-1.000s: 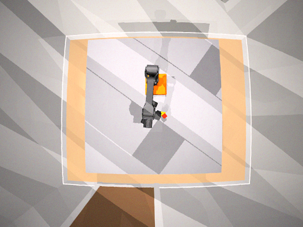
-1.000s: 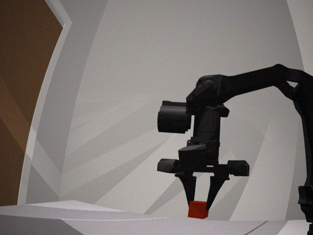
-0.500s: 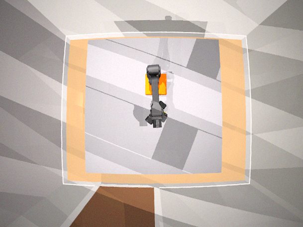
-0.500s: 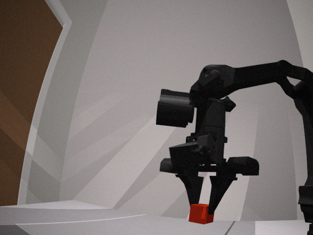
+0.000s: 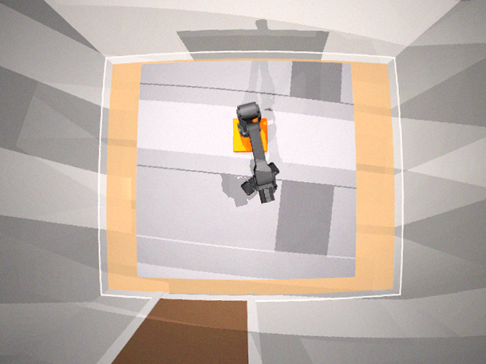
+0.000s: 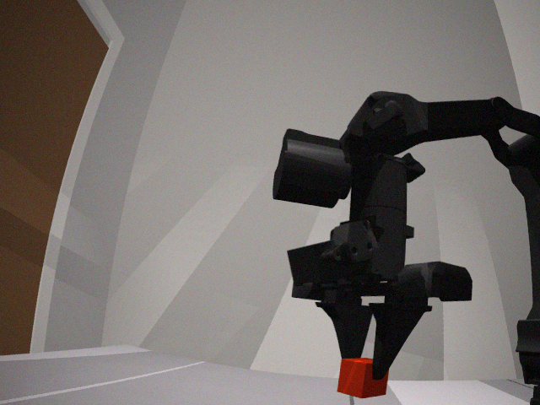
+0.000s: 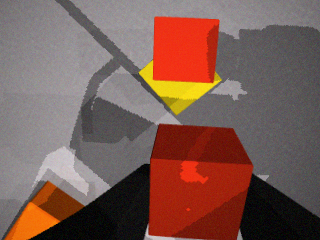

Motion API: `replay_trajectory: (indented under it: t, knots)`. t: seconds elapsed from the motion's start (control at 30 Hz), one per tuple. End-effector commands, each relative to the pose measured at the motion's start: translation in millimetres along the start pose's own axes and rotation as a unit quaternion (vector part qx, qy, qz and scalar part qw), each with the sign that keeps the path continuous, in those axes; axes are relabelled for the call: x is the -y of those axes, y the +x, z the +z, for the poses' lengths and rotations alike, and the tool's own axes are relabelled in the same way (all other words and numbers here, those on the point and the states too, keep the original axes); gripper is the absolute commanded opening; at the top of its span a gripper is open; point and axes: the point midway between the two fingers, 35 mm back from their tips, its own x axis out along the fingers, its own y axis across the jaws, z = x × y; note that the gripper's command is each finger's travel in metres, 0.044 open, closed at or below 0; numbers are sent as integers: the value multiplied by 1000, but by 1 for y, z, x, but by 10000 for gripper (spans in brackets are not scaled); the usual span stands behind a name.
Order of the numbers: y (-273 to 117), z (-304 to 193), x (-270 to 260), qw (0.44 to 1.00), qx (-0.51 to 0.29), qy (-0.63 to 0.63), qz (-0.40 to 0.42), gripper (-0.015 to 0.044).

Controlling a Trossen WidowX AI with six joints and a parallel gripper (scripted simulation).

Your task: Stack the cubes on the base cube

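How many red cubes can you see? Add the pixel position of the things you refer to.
2. One red cube (image 6: 359,380) (image 7: 200,197) is in the gripper (image 6: 368,368) (image 7: 195,176). The other (image 7: 182,50) sits on the yellow cube (image 7: 176,97). More might be hidden behind the arm.

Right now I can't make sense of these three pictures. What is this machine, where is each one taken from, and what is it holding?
The black machine is a single robot arm ending in a gripper, a hand with two fingers. The first picture looks down from above, the second from the side, and the third from near the hand itself. The fingers are shut on a red cube. Beyond it, the close view shows a yellow cube with another red cube on top, covering part of it. An orange and yellow block lies by the arm's foot.
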Motion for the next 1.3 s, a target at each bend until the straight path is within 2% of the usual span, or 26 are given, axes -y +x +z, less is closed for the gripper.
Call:
replay_trajectory:
  t: [0.0,0.17,0.5,0.93,1.27]
  knots:
    - [0,4,-9,1000,2,26,2,105]
    - [2,4,-9,1000,2,27,2,105]
    - [30,2,-9,1000,2,29,2,105]
    - [31,2,-9,1000,2,29,2,105]
    - [52,4,-9,1000,2,28,2,105]
